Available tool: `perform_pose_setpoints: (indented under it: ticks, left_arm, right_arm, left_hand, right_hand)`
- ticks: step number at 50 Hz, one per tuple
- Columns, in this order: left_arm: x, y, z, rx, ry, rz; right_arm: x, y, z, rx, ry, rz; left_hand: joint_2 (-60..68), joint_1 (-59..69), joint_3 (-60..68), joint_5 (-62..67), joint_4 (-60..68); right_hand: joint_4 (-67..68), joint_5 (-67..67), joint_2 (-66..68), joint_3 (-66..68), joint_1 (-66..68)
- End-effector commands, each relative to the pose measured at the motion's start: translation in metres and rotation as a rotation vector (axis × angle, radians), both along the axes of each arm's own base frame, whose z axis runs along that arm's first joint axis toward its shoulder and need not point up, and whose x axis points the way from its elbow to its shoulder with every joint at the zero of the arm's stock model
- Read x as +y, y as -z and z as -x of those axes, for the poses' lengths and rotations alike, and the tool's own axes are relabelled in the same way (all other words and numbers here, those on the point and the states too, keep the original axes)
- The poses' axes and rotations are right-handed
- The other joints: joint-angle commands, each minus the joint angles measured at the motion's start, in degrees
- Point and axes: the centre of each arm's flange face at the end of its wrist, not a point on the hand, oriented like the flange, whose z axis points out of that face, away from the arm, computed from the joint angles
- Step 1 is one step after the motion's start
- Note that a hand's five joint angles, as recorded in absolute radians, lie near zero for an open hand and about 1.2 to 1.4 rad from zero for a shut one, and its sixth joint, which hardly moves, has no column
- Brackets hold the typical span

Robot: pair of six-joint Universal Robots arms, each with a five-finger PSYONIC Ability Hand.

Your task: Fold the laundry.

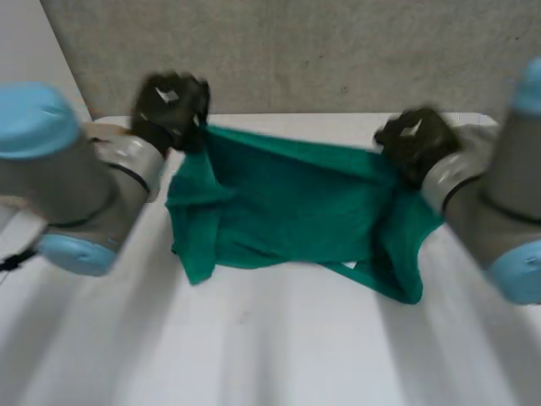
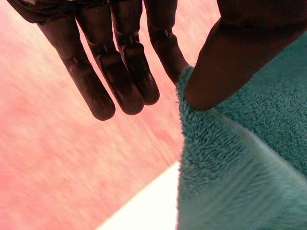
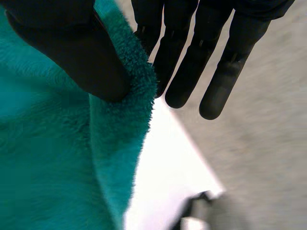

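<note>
Mid-fold, towel (image 1: 287,211) pinched thumb-to-finger at two top corners by left hand (image 1: 173,106) upper left, right hand (image 1: 414,139) upper right; next likely bringing both corners forward evenly over table (image 1: 279,347).

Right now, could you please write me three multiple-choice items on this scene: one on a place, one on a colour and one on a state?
1. Where on the towel is the left hand?
A. its middle
B. a far corner
C. its near hem
2. What colour is the towel?
A. green
B. white
C. red
3. What state is the right hand in?
A. open, touching nothing
B. curled shut, holding nothing
C. pinching the towel

Answers:
1 B: the head view shows it at the towel's far corner on its side.
2 A: the towel is green in every view.
3 C: the right wrist view shows the thumb clamping the towel's edge against a finger.
</note>
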Motion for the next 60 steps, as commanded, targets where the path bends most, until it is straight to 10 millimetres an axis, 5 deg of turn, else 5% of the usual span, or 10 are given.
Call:
perform_pose_setpoints:
  ticks: [1,8,15,21,26,33,37,42,49,60]
  left_arm:
    - [0.054,-0.083,-0.045,0.086,-0.035,0.098]
    - [0.066,-0.061,-0.069,-0.016,-0.041,-0.123]
    - [0.044,0.003,-0.064,-0.113,-0.029,-0.313]
    - [-0.001,0.052,-0.047,-0.216,-0.037,-0.314]
    - [-0.054,0.033,-0.026,-0.118,-0.085,-0.06]
    - [-0.074,-0.024,-0.008,0.097,-0.064,0.287]
    - [-0.051,0.007,0.0,0.042,-0.03,0.116]
    - [0.013,0.059,-0.017,-0.117,-0.026,-0.278]
    - [0.067,0.097,-0.039,-0.168,-0.03,-0.465]
    - [0.068,0.125,-0.026,-0.133,0.003,-0.36]
  right_arm:
    - [0.033,-0.101,0.022,-0.078,0.008,0.238]
    - [0.063,-0.12,0.03,-0.045,-0.064,0.168]
    - [0.033,-0.058,0.028,0.068,-0.089,-0.104]
    - [-0.002,-0.012,0.014,0.099,-0.09,-0.206]
    - [-0.044,-0.006,-0.002,0.013,-0.061,-0.122]
    - [-0.084,-0.038,-0.008,-0.204,0.051,0.117]
    - [-0.065,-0.018,-0.018,-0.16,0.036,0.038]
    - [-0.039,0.019,-0.028,-0.101,-0.003,-0.08]
    - [-0.026,0.047,-0.021,-0.064,-0.001,-0.161]
    - [-0.015,0.068,-0.015,-0.043,0.003,-0.209]
  left_hand:
    - [11.52,13.97,11.87,13.79,11.26]
    - [11.52,13.97,11.87,13.79,11.26]
    - [11.52,13.97,11.87,13.79,11.26]
    - [11.52,13.97,11.87,13.79,11.26]
    - [11.52,13.97,11.87,13.79,11.26]
    - [11.52,13.97,11.87,13.79,11.26]
    - [-32.47,-30.02,-32.12,-30.2,-32.74]
    - [-36.9,-34.45,-36.55,-34.63,-37.16]
    - [-34.54,-32.09,-34.19,-32.27,-34.81]
    - [-27.49,-25.03,-27.13,-25.21,-27.75]
  right_hand:
    - [11.33,12.97,12.53,11.8,15.49]
    - [11.33,12.97,12.53,11.8,15.49]
    - [11.33,12.97,12.53,11.8,15.49]
    - [11.33,12.97,12.53,11.8,15.49]
    - [11.33,12.97,12.53,11.8,15.49]
    - [11.33,12.97,12.53,11.8,15.49]
    - [11.33,12.97,12.53,11.8,15.49]
    - [11.33,12.97,12.53,11.8,15.49]
    - [11.33,12.97,12.53,11.8,15.49]
    - [11.33,12.97,12.53,11.8,15.49]
